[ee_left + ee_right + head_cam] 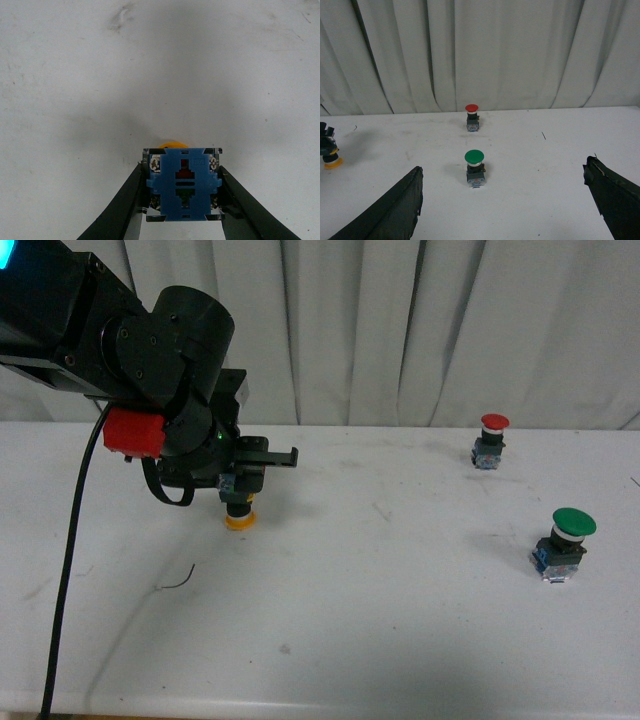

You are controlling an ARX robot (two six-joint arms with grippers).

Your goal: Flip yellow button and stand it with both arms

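We are seeing the right gripper [502, 170] with fingers [395, 210] spread wide, empty. The green button [563, 540] is standing ahead-right. At left, the left gripper [182, 172] is pinching the yellow button [238, 519] by its blue block [182, 192], cap down at the table [380, 630]. The red button [491, 439] is standing farthest.

— What is hidden in the front view?
— Most of the yellow button [238, 508] is covered by the left gripper [238, 490] clamped on it; only the cap [239, 521], collar, neck and a bit of the block are left exposed. The left arm [90, 330] is cut off by the top and left edges.
— And from the left wrist?
— The cap is masked by the blue block [183, 187], save a sliver. The fingers [125, 205] are cropped at the bottom edge.
— From the right wrist?
— The right gripper [503, 167], spread wide, is cropped at the bottom and right edges.
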